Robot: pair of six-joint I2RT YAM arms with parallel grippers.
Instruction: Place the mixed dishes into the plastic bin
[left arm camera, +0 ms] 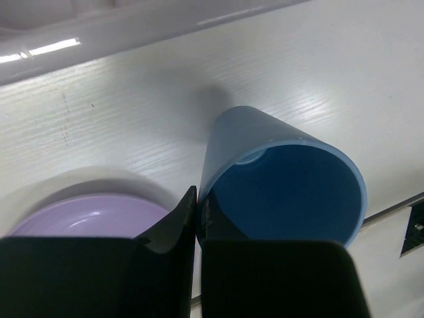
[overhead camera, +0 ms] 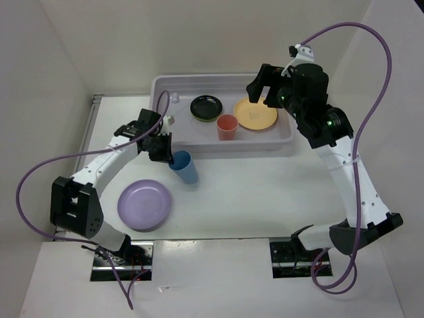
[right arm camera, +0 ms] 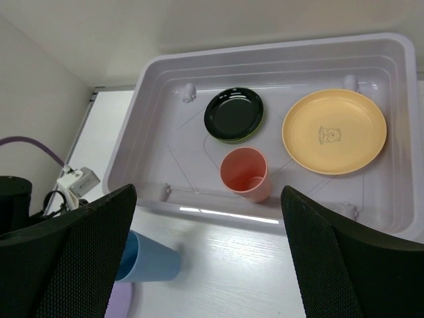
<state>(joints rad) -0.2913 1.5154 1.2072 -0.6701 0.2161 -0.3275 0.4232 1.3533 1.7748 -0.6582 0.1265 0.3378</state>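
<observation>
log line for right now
left gripper: shut on blue plastic cup | right gripper: open above pale plastic bin | round lavender plastic plate: on table

I look down on a white table (overhead camera: 265,199) with a faint wood grain, boxed in by a plain white back wall (overhead camera: 199,33), left wall (overhead camera: 40,79) and right wall (overhead camera: 397,40). Soft, even light casts pale shadows and glares along the bin's near rim.

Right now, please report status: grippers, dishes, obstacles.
Left gripper shut on blue cup. Right gripper open over bin. Lavender plate outside bin. Nothing seen in the way.
</observation>
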